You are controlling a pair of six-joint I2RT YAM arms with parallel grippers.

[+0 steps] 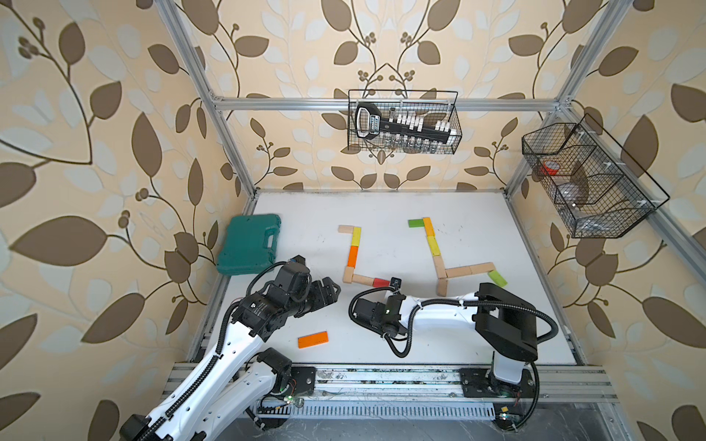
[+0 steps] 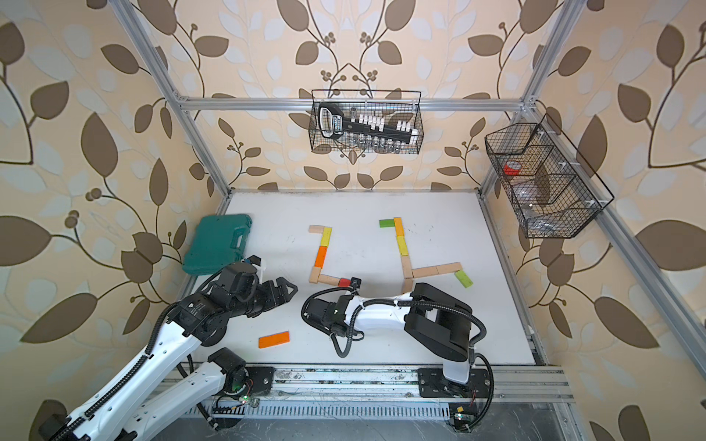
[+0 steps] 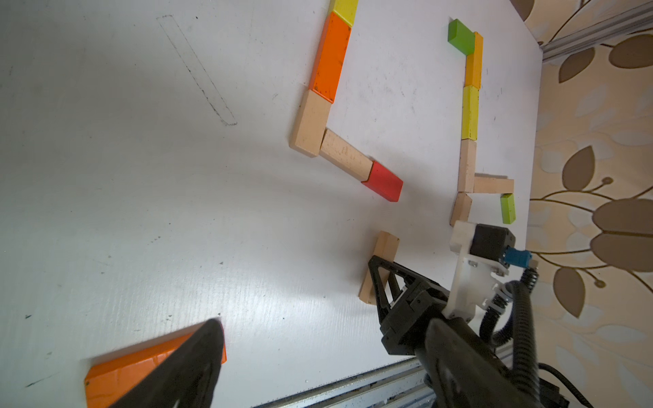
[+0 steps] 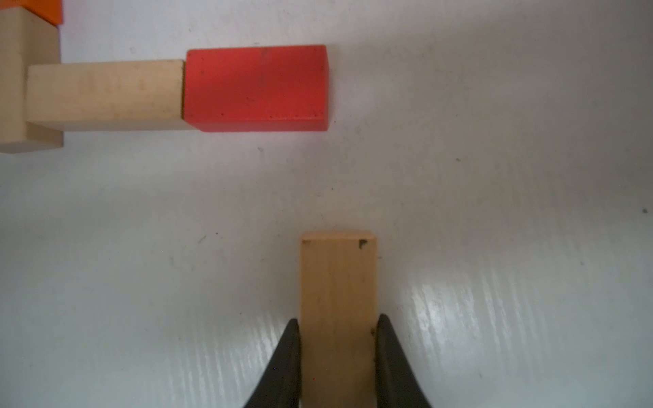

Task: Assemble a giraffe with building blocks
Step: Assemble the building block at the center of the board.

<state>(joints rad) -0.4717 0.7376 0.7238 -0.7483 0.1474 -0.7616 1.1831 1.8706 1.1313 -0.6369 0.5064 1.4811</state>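
Observation:
My right gripper (image 4: 337,319) is shut on a plain beige block (image 4: 337,279), held just above the white table (image 1: 382,206), a short gap from the red block (image 4: 256,86). That red block (image 1: 381,282) ends the left-hand chain of building blocks: beige, yellow, an orange block (image 1: 353,255), two beige, red. A second chain (image 1: 433,246) of green, orange, yellow and beige blocks lies to the right. In both top views the wrist hides the held block. My left gripper (image 1: 331,293) hovers open and empty at the left, one finger (image 3: 190,360) above a loose orange block (image 1: 313,339).
A green plastic case (image 1: 250,244) lies at the table's left edge. Two wire baskets hang on the walls, one at the back (image 1: 403,122) and one at the right (image 1: 592,179). An aluminium rail (image 1: 382,378) runs along the front edge.

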